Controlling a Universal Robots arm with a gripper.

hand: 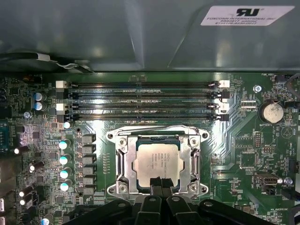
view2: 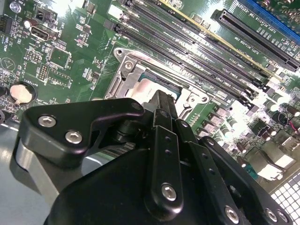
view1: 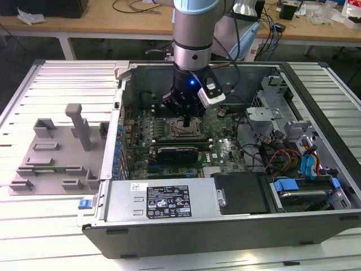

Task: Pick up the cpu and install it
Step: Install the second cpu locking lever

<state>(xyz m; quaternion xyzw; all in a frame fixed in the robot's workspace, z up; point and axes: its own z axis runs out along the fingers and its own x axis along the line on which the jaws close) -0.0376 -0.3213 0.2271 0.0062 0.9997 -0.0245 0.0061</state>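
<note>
Status: the cpu lies flat inside the socket frame on the motherboard, square to the frame's opening, with the frame's metal visible on all four of its sides. Placement therefore appears done. Whether the chip is fully seated on its contacts cannot be confirmed. No retention plate is seen over it, so in my judgement clamping the socket is what remains.

Gripper: in the first wrist view the two fingertips stand narrow, drawn close together with only a thin gap, at the cpu's edge farthest from the memory slots. They hold nothing that can be seen. Whether they touch the chip or hover just over it cannot be told. In the exterior view the gripper hangs straight down into the open case, directly over the socket.

Condition of the cpu: silver-white metal top plate with faint print at centre, a thin darker rim around it, no visible damage. In the second wrist view its plate shows partly behind a finger.
</note>
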